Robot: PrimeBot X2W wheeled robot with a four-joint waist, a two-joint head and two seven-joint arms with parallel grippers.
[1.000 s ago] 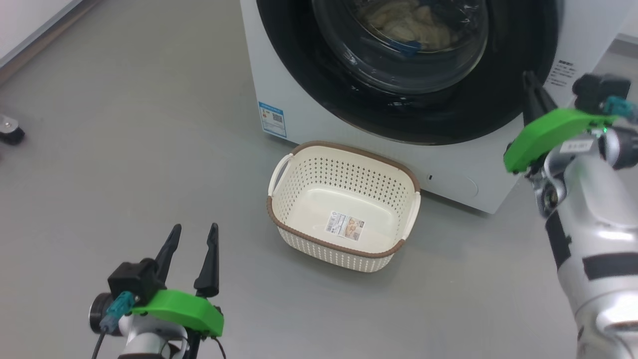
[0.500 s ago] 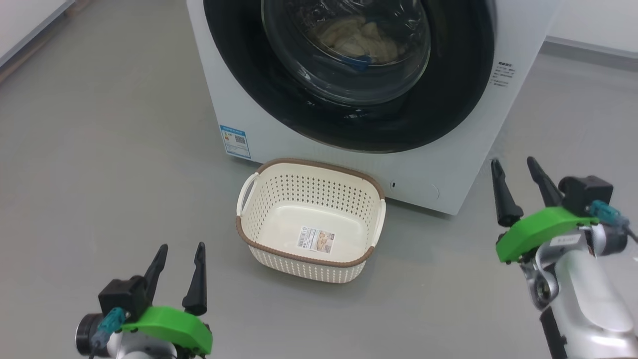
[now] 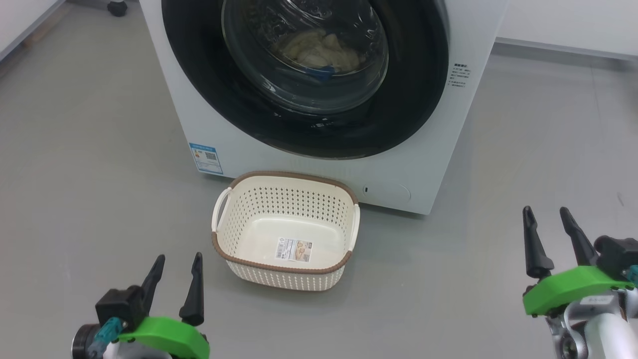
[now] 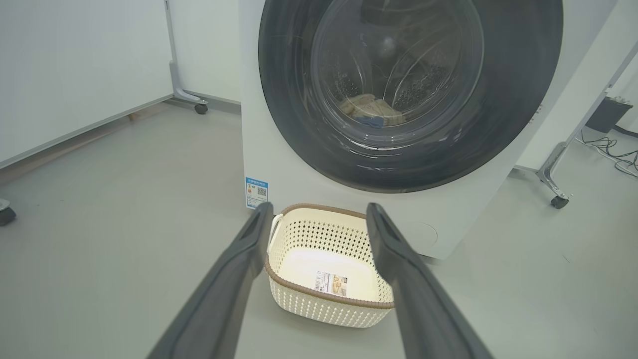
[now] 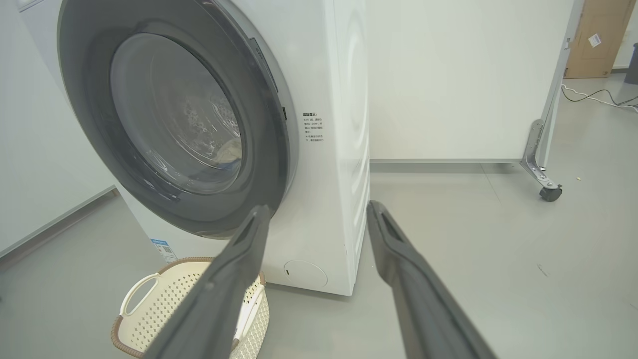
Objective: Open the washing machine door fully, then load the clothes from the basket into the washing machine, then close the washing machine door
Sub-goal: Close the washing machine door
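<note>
Clothes (image 3: 319, 47) blurry behind the washing machine door (image 3: 304, 133), its top beyond frame.

basket (image 3: 285, 230) on floor before washing machine (image 3: 209, 124); clothes (image 3: 319, 49) inside behind door (image 3: 304, 75).

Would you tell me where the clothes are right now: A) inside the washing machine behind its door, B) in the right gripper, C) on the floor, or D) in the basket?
A: the clothes show through the glass of the washing machine door; the basket holds none.
</note>
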